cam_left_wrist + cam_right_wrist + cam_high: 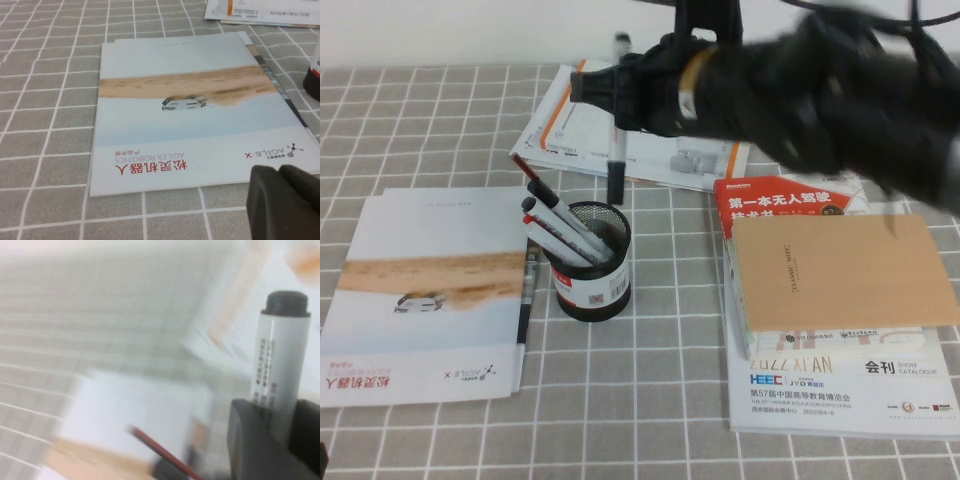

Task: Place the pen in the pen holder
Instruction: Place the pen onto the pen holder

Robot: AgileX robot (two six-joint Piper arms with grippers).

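Note:
The pen (617,150), a thick white marker with black ends, hangs upright in my right gripper (620,95), above and just behind the pen holder (592,262). The pen holder is a black mesh cup with a white-and-red label, holding several red-tipped markers (555,215). In the right wrist view the pen (277,355) stands clamped between the dark fingers (250,440) of my right gripper (277,437). My left gripper (285,200) is shut and empty, low over the tablecloth beside the near edge of a brochure; it is out of the high view.
A pale AgileX brochure (430,290) lies left of the cup, with the dark edge of another brochure showing from under it. Magazines (640,150) lie behind the cup. A tan notebook (840,270) lies on catalogues (840,390) at the right.

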